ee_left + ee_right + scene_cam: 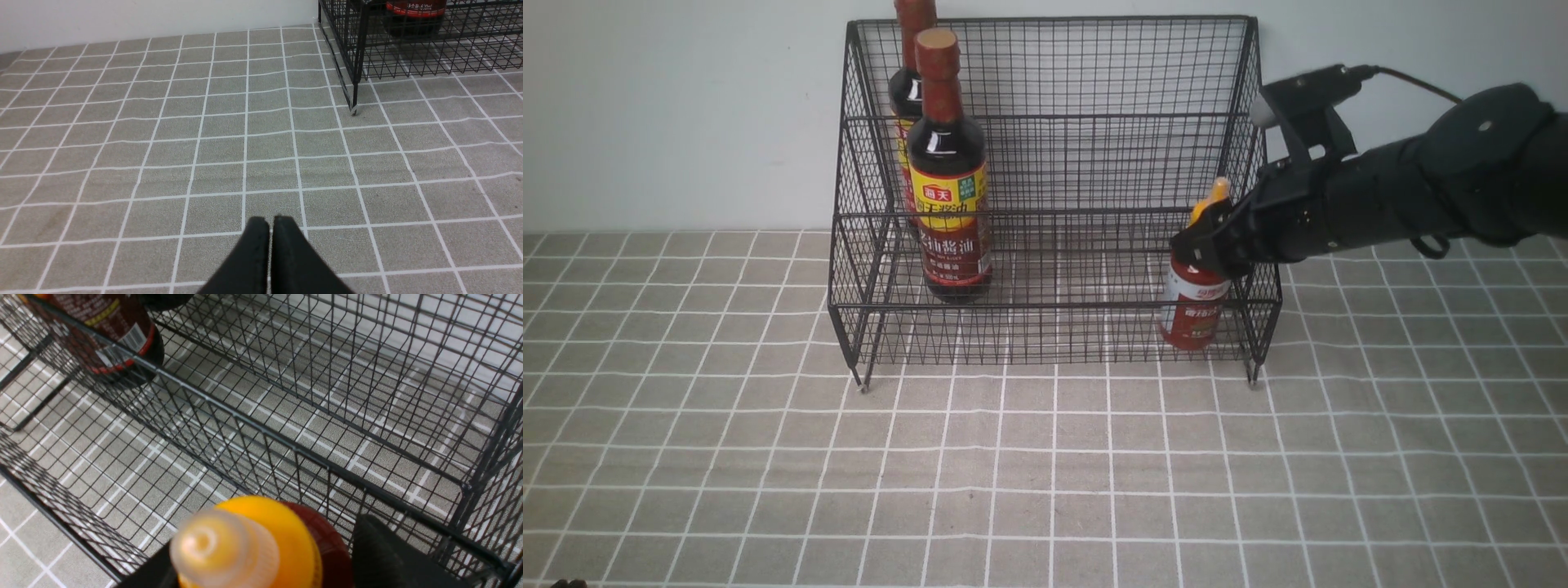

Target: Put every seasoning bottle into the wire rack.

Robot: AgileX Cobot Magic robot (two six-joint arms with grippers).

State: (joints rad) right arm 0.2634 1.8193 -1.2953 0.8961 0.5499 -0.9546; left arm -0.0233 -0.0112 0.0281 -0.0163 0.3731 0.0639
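The black wire rack (1094, 122) stands at the back against the wall. Two tall soy-sauce bottles stand in its left end: one in front (949, 188), one behind it (907, 90). My right gripper (1213, 245) is shut on the shoulder of the short red sauce bottle (1192, 314), which is upright and low in the rack's front tier at the right end. In the right wrist view its yellow nozzle cap (253, 539) sits between my fingers (384, 555). My left gripper (269, 222) is shut and empty above the cloth, left of the rack (359, 49).
A grey tablecloth with a white grid (1045, 474) covers the table. A white wall (686, 98) is right behind the rack. The rack's right side panel (1262, 269) is close beside my right gripper. A rack foot (354, 109) shows in the left wrist view.
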